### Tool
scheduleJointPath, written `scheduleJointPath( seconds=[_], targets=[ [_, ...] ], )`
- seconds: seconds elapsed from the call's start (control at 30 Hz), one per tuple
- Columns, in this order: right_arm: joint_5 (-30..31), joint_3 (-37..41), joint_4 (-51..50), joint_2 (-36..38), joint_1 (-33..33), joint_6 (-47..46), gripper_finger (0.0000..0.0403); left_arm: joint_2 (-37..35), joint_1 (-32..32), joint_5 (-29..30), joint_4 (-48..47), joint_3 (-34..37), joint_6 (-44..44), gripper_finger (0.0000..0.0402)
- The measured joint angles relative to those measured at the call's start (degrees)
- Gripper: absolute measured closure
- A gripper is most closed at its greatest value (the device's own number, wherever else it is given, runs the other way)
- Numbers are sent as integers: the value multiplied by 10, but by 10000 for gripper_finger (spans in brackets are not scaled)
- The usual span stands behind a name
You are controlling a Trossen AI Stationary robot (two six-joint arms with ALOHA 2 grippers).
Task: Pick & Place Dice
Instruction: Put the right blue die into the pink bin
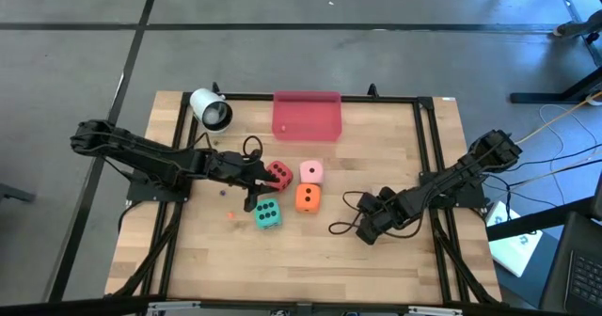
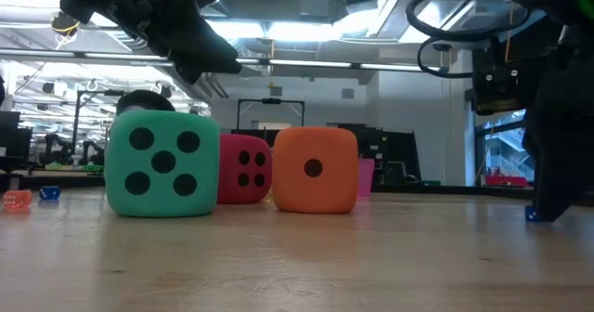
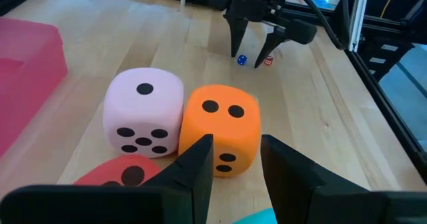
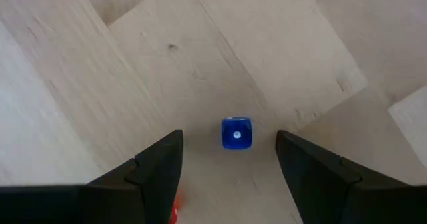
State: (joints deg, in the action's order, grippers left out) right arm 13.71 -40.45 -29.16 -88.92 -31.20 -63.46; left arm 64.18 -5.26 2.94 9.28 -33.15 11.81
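A: Looking for any writing, I find no brand and no label that I can read; the only marks are the dark pips on the dice.

B: How do the dice look?

A: They are soft cubes with rounded corners. The green die (image 1: 267,214) shows five pips in the low view, the orange die (image 1: 308,197) shows one pip there, the red die (image 1: 278,175) shows four. The pink die (image 3: 143,112) shows one pip on top and five on its side in the left wrist view.

B: Where are they?

A: All four stand close together in the middle of the wooden table (image 1: 395,137), in front of the pink tray (image 1: 307,116). Pink and orange are touching or almost touching.

B: And the claws?

A: The left gripper (image 3: 233,159) hovers over the group, between the red and the green die, its fingers a little apart and holding nothing. The right gripper (image 4: 228,156) is low over the table, well apart from the big dice, its fingers apart on both sides of a tiny blue die (image 4: 236,133). A tiny red one (image 3: 268,61) lies just beside it, perhaps also a die.
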Motion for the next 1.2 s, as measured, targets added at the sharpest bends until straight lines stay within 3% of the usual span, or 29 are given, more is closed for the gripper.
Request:
scheduleJointPath(
  seconds=[0.7, 0.9, 1.2],
  targets=[
    [4, 1, 2, -1, 0, 9, 318, 0, 0, 0, 0, 0, 0, 284],
    [0, 0, 3, 0, 0, 11, 342, 0, 0, 0, 0, 0, 0, 285],
    [0, 0, 3, 0, 0, 12, 342, 0, 0, 0, 0, 0, 1, 286]
  ],
)
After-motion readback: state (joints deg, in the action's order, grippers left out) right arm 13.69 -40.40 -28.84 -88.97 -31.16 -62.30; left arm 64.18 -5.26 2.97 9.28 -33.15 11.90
